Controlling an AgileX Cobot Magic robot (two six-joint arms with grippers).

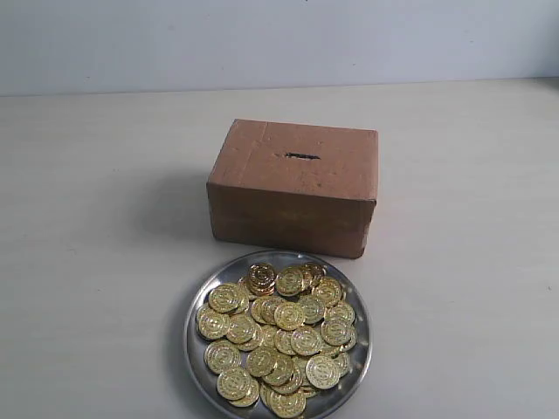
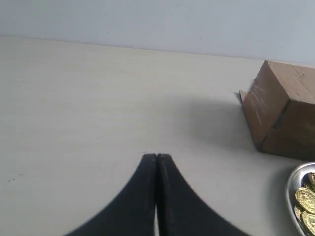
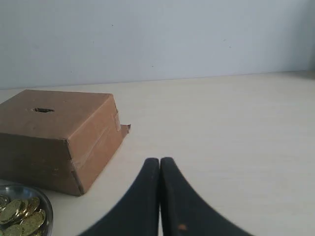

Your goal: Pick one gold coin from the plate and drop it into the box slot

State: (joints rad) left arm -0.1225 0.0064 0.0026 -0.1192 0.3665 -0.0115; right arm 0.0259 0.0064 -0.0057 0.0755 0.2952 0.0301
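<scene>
A round silver plate [image 1: 194,349] heaped with several gold coins [image 1: 278,336] sits at the table's near edge. Just behind it stands the brown cardboard box [image 1: 293,205], with the dark slot [image 1: 301,156] in its top face. Neither arm appears in the exterior view. My left gripper [image 2: 156,156] is shut and empty over bare table, with the box [image 2: 280,115] and the plate [image 2: 291,184] off to one side. My right gripper [image 3: 160,160] is also shut and empty, beside the box [image 3: 59,142]; the slot [image 3: 43,110] and part of the plate [image 3: 43,201] show there.
The pale table [image 1: 105,218] stretches wide on both sides of the box and plate. A plain light wall [image 1: 279,39] runs along its far edge.
</scene>
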